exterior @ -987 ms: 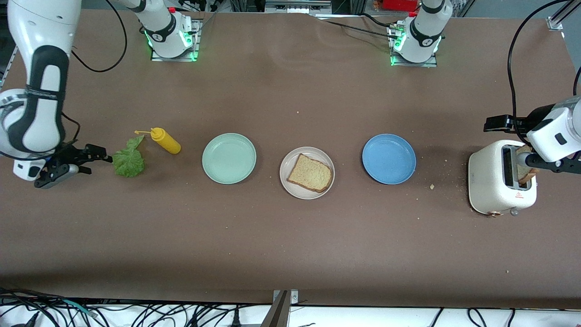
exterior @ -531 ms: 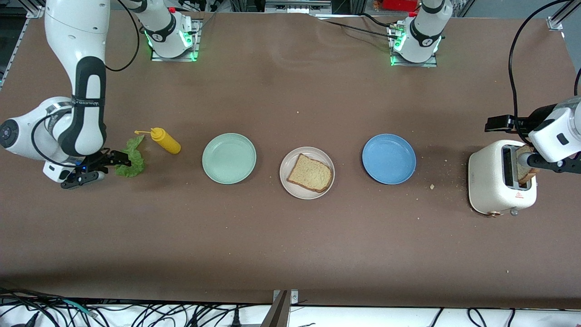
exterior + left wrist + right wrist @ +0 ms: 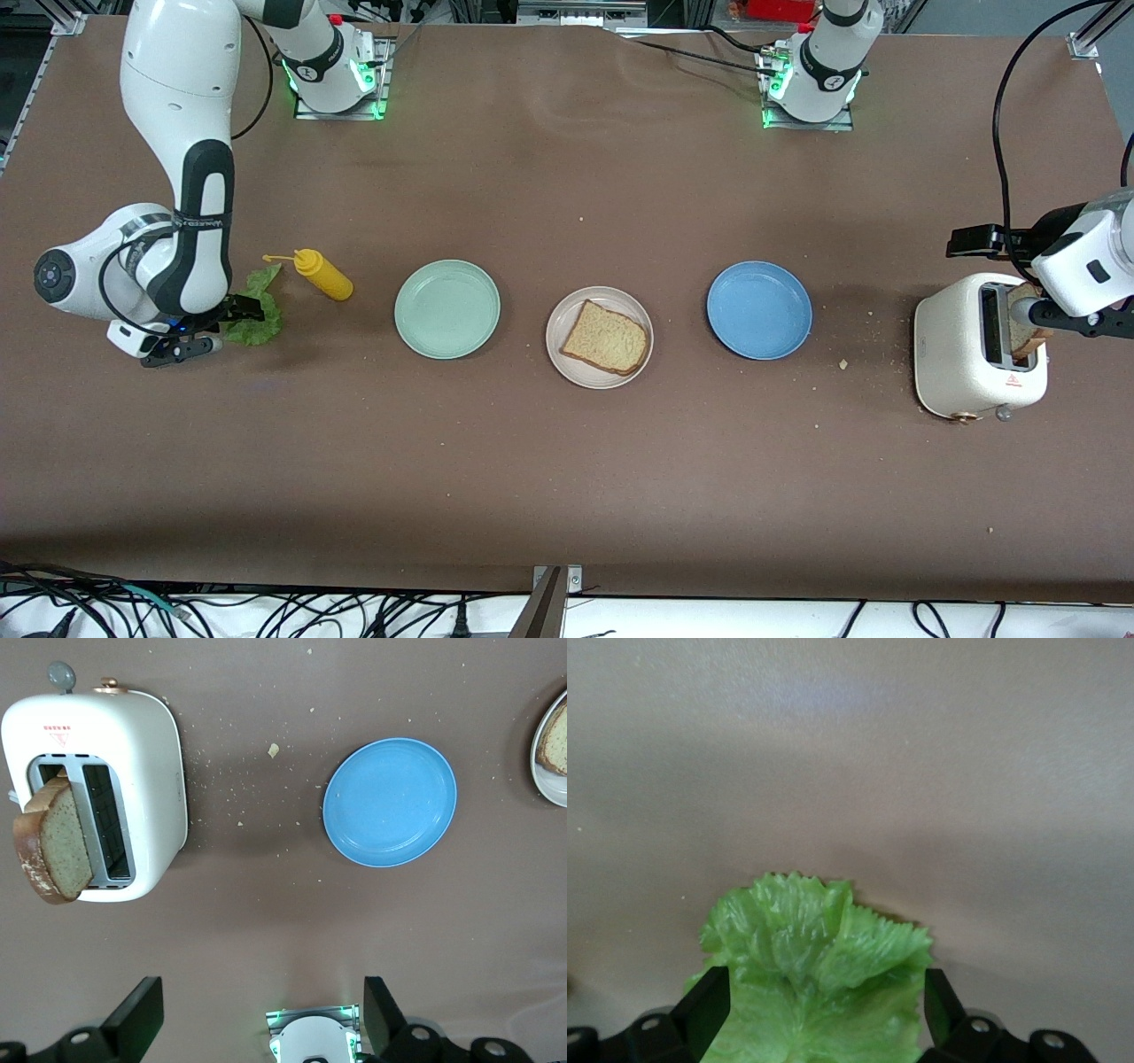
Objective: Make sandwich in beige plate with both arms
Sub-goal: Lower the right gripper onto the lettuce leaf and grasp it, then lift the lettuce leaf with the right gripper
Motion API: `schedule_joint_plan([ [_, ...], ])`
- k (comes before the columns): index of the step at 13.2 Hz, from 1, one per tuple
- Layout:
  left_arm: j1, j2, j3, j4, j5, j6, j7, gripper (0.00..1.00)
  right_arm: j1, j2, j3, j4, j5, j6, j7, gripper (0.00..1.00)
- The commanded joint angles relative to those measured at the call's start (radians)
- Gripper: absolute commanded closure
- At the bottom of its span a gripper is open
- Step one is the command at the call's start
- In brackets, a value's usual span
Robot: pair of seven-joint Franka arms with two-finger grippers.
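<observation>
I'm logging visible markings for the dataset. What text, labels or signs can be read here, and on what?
White toaster: a red warning triangle with a line of red print beside it, too small to read.
Right arm's forearm: a band of lettering, too blurred to read.
Nothing else carries text.

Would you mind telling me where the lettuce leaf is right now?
The lettuce leaf lies on the table toward the right arm's end, beside the yellow mustard bottle, with the open right gripper straddling its edge.
</observation>
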Motion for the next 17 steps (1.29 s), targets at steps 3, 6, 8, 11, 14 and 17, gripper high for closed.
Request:
schedule_joint_plan([
  [3,-0.001,-0.007,-0.003,-0.004,0.038,-0.003,0.006,0.01,-0.008,0.007,0.005,-0.003,-0.004,0.005,0.002,0.78],
  [6,-0.001,-0.007,-0.003,-0.002,0.038,-0.003,0.006,0.01,-0.008,0.007,0.005,-0.001,-0.006,0.005,-0.006,1.0],
  [8,-0.001,-0.007,-0.003,-0.004,0.038,-0.003,0.006,0.01,-0.008,0.007,0.002,0.005,-0.006,0.003,-0.009,1.0],
  [11,-0.001,-0.005,-0.003,-0.004,0.038,-0.003,0.006,0.01,-0.008,0.004,-0.001,0.02,-0.015,0.003,-0.009,1.0],
  [14,-0.001,-0.007,-0.003,-0.004,0.038,-0.003,0.006,0.01,-0.003,-0.004,-0.028,0.056,-0.048,-0.014,-0.006,1.0],
  [17,-0.001,-0.007,-0.003,-0.004,0.038,-0.003,0.006,0.01,-0.009,-0.004,-0.107,0.147,-0.106,-0.124,-0.007,1.0],
])
